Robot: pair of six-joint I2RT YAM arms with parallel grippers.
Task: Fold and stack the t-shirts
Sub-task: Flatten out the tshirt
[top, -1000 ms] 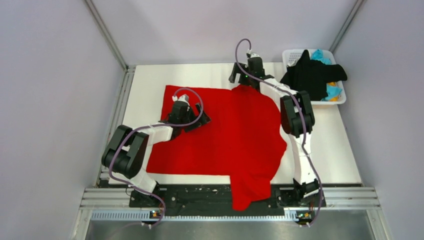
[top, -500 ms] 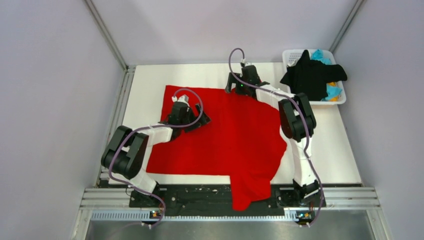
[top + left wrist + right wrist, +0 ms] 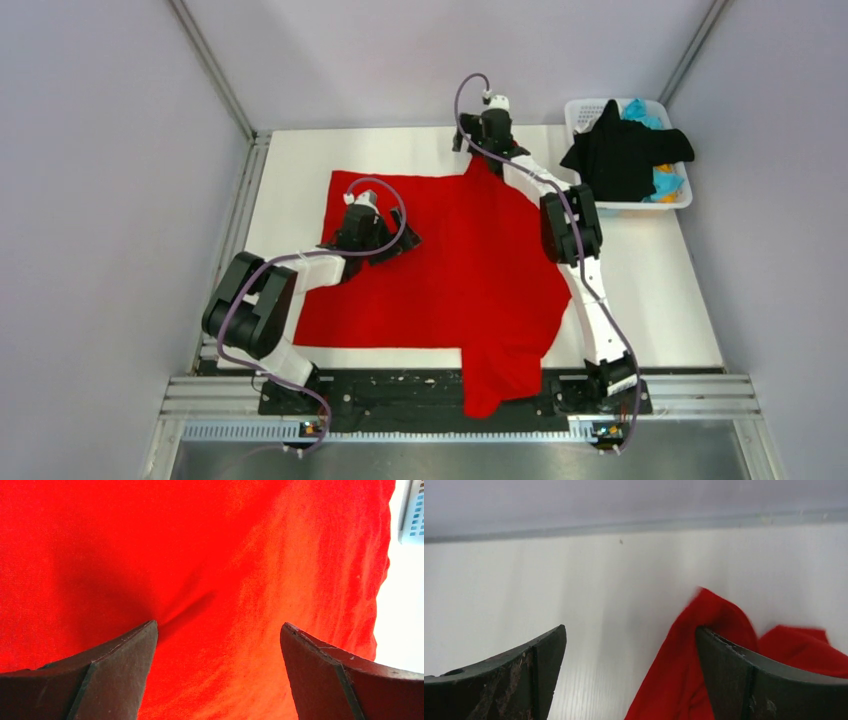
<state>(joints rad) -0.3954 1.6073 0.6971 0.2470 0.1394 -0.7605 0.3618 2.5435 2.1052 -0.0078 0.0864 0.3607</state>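
Right, the red t-shirt (image 3: 470,270) is spread wide across the white table (image 3: 680,300), covering most of the middle. Its near part spills over the front edge between the two arm bases.

The left gripper (image 3: 392,243) sits low over the left half of that shirt. The left wrist view has its fingers spread wide around the gripper's midpoint (image 3: 217,630), with nothing between them but flat red cloth below. A dark crease runs out from the tip of one finger, so that tip looks to be on the fabric, though nothing is pinched. A sliver of the white basket (image 3: 414,510) peeks in at the top right corner of that view.

Over at the far edge, the right arm is stretched a long way out. The right gripper (image 3: 487,140) is at the back rim of the shirt, where the cloth rises to a point. Its fingers are also wide apart (image 3: 631,630). A raised fold of red cloth lies against the inner face of one finger, with bare table under the other. So there is contact, but no grip.

In the far right corner the basket (image 3: 580,110) holds the rest. A black t-shirt (image 3: 625,155) is draped over its rim, with cyan cloth (image 3: 640,108) and a bit of orange cloth (image 3: 665,168) showing around it.
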